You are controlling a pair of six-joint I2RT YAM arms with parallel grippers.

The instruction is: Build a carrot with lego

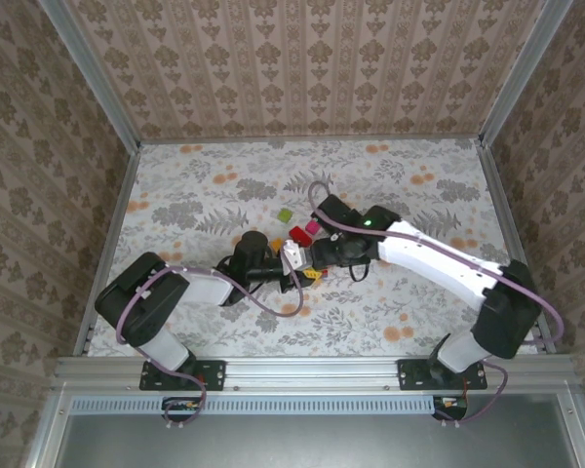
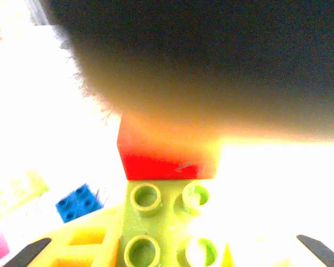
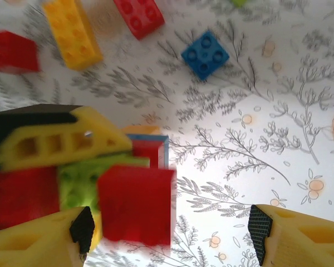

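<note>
Left gripper [image 2: 172,250] pinches a started stack [image 1: 297,255] mid-table: glossy red plastic brick [image 2: 161,164] on light-green brick [image 2: 156,222]. Right gripper [image 3: 172,228] is spread beside it. Blue square brick [image 3: 206,54] and orange oblong brick [image 3: 72,30] are loose; looks partway done.

Top external: high behind arm bases [image 1: 185,370], facing down-forward, whole bench [image 1: 205,185] in frame. Left wrist: extreme close-up on lego stack [image 2: 161,222], washed out. Right wrist: close above bench, facing down; same stack at lower left.
</note>
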